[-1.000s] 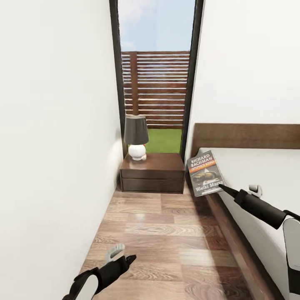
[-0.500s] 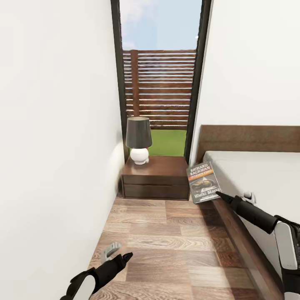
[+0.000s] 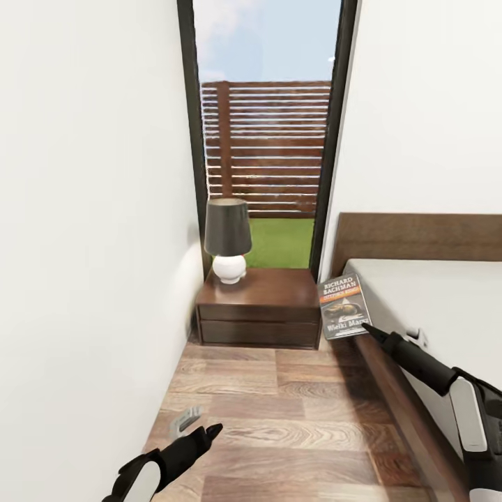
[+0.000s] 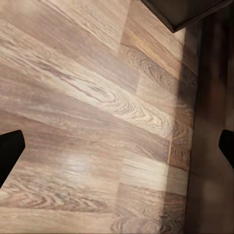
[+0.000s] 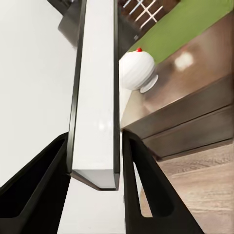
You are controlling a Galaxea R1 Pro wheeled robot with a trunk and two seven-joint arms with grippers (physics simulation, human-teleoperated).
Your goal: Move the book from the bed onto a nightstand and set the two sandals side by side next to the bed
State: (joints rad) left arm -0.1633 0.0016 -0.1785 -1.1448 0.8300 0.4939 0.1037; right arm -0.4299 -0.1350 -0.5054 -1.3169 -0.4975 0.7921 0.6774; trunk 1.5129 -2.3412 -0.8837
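While the right gripper holds the book pinched by its lower edge, the cover stands nearly upright and faces the robot, in the air above the gap between the bed frame and the nightstand. In the right wrist view the book shows edge-on, both dark fingers pressed flat to its covers (a firm clamp, by the look of it).

Key relation: the nightstand top lies just ahead and to the left of the right gripper, slightly lower than the book. A lamp w/ dark shade and white round base takes the far-left part of that top; the near-right part, closest to the gripper, is bare. Book's long axis runs up from the fingers, so it'd need tipping forward or flat to lie on the top.

The right arm is the nearer one, and it already has the book. The left gripper hangs low over the wood-plank floor, well back from the nightstand; its fingers sit far apart at the edges of the left wrist view, nothing btwn them, so it's spread and idle.
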